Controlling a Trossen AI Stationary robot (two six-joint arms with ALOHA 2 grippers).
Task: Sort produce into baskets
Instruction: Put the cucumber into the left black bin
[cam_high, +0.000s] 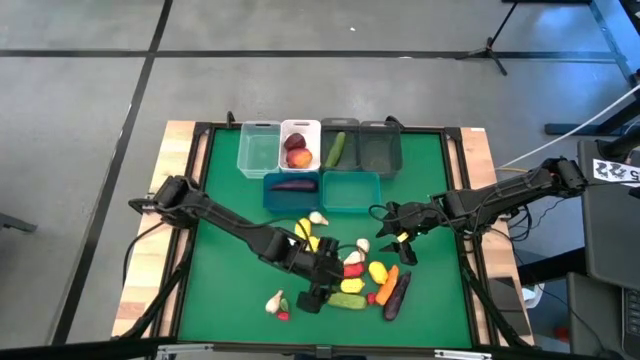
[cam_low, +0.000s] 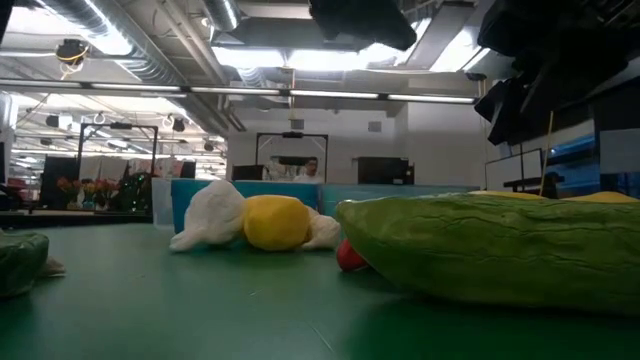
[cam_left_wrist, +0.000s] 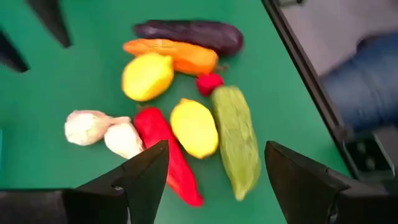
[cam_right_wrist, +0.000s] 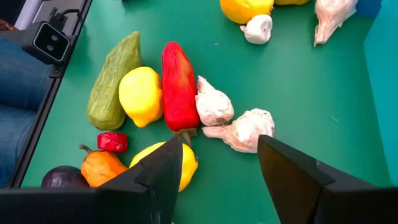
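Two end effectors hang released: left end effector (cam_high: 322, 283) hides produce beneath it; right end effector (cam_high: 398, 232), at two o'clock, overlaps nothing.

Left gripper (cam_high: 318, 283) raised near table's front edge, fingers spread; right gripper (cam_high: 398, 243) right of centre, fingers spread, empty.

Six baskets (cam_high: 300, 165) stand at the counter's (cam_high: 220, 200) far side: four in a far row, two just nearer. The produce (cam_high: 350, 275) lies heaped nearer, right of centre, with garlic (cam_high: 275, 301) apart to its left.
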